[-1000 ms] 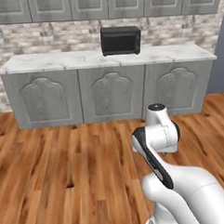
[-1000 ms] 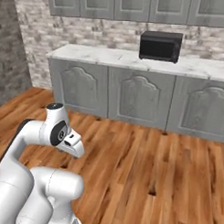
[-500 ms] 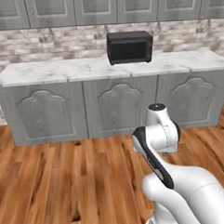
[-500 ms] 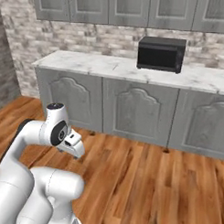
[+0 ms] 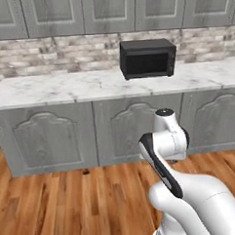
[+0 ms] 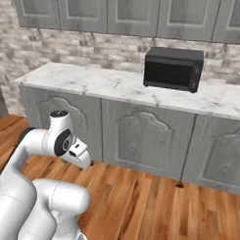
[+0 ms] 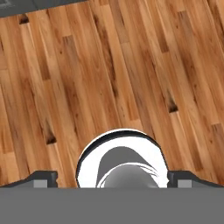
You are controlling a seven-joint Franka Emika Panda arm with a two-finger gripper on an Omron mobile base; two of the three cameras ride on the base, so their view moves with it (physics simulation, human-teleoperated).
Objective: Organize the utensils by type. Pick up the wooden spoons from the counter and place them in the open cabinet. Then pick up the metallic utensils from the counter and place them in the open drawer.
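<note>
Utensils not discernible on tabletop (image 5: pixel 64 88) mid frame; approach step; tool (image 7: pixel 112 179) wide open, empty, over floor; next: locate wooden spoons.

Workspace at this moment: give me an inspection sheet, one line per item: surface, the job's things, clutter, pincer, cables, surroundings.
Surface: white marble counter with grey veins, over closed grey arched-panel doors.
Job's things: no wooden spoons, fork or metal spoon can be made out on the counter; no open drawer or open cabinet seen.
Clutter: black box-shaped oven standing on the counter toward its right.
Pincer: pincer open, holding nothing, pointing down at the wooden floor, away from the counter.
Cables: nothing seen.
Surroundings: brick-pattern back wall, closed grey upper cabinets, plank floor in front of the counter.
</note>
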